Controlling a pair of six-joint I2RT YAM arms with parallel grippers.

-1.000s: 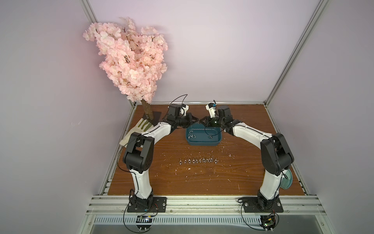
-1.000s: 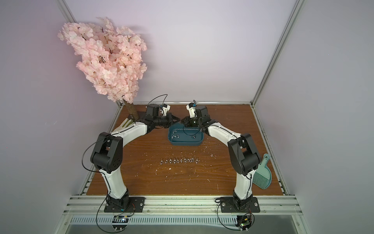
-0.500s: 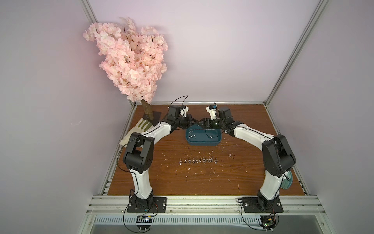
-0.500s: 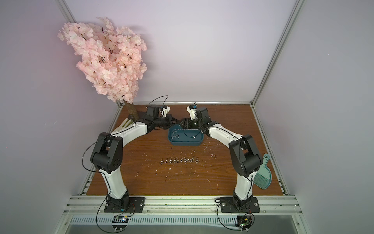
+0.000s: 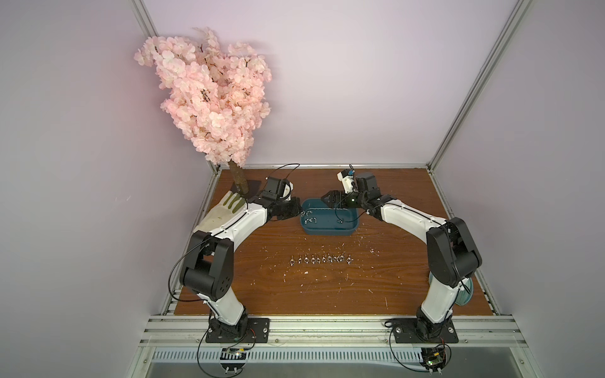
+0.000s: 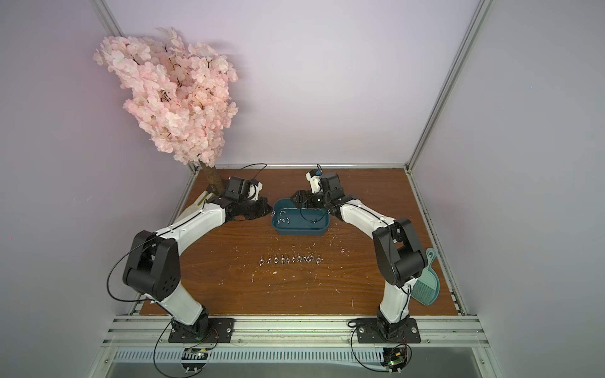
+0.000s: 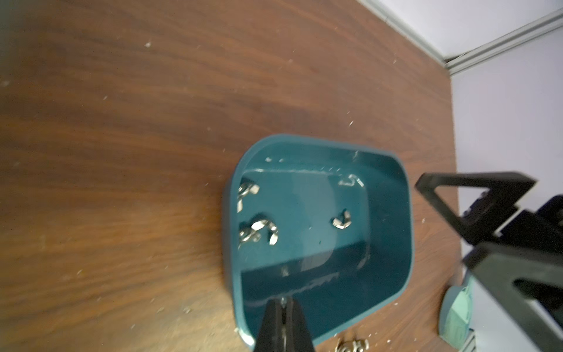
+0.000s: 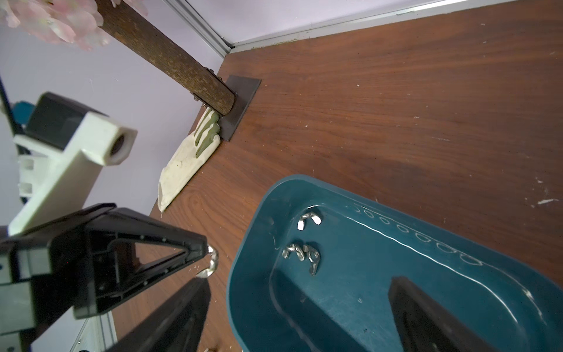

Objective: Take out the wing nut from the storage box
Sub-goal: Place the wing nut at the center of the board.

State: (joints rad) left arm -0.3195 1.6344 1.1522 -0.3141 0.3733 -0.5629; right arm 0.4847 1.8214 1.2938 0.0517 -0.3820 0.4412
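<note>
Brown wood-grain table (image 5: 393, 278), lilac walls (image 5: 327, 81). Mid-frame in both top views we see the teal storage box (image 5: 329, 230) w/ several wing nuts (image 7: 259, 231) inside; a row of nuts (image 5: 320, 260) lies below it. L claw (image 7: 283, 304) is clenched on one wing nut (image 8: 211, 261) just outside the box's end; R claw (image 5: 330, 200) is spread wide at the box's far rim

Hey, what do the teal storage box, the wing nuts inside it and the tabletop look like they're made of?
The storage box looks like moulded plastic, glossy dark teal: highlights streak its smooth rounded walls. The wing nuts look like metal, perhaps plated steel: bright silvery with sharp glints. The tabletop shows dark brown wood grain, matte and scuffed; solid wood or laminate, cannot tell.
</note>
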